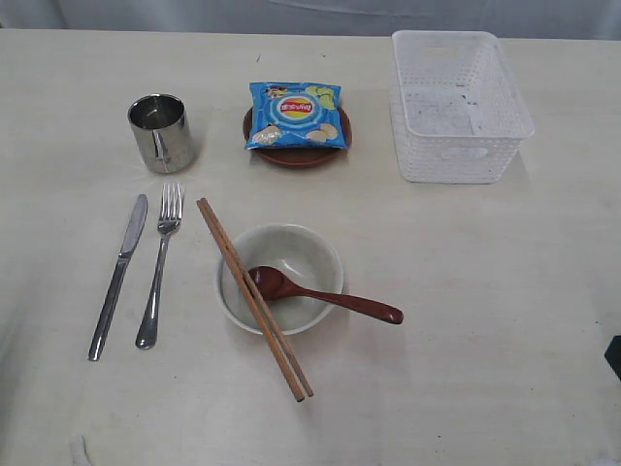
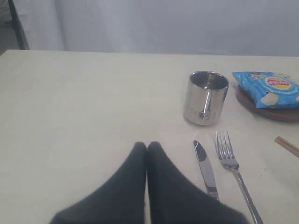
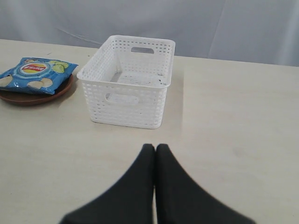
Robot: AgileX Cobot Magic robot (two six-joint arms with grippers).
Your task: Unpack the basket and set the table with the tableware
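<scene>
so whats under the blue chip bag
A brown round plate; only its rim shows around the bag. Its middle is covered, so anything else beneath cannot be seen.

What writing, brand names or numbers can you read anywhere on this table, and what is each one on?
No text is legible.
Blue chip bag: round red and yellow logo with lettering, too blurred to read.
Steel cup: small dark mark near its base, too small to read.
White basket: no writing visible.
</scene>
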